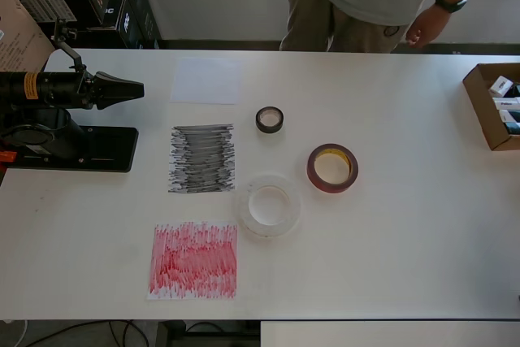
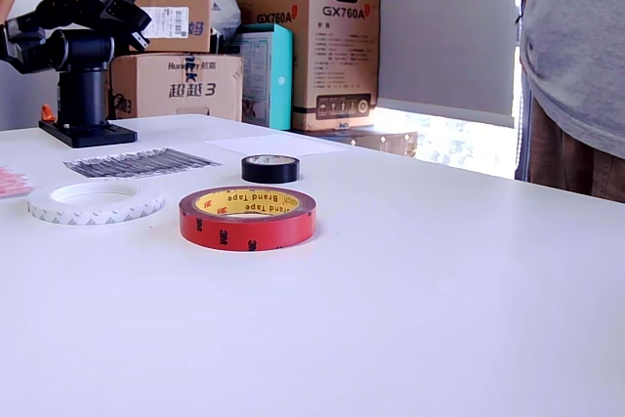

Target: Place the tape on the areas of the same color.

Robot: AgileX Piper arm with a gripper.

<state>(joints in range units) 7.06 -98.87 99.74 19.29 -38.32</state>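
Mid-table: black tape roll (image 1: pixel 270 119) | light, stiff ring; pinch across wall | gripper (image 1: pixel 134 88) parked near table's edge, apparently pressed together, empty.

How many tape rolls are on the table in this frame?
3, all off the patches. The black roll sits right of the white sheet in the overhead view, the red roll farthest right, the white roll beside the black scribbled patch. None seems hidden.

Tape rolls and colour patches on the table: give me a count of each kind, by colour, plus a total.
Tape rolls: 3 (black, red, translucent white)
Colour patches: 3 (white sheet, black scribble, red scribble)
Total: 6, no roll on a patch yet.
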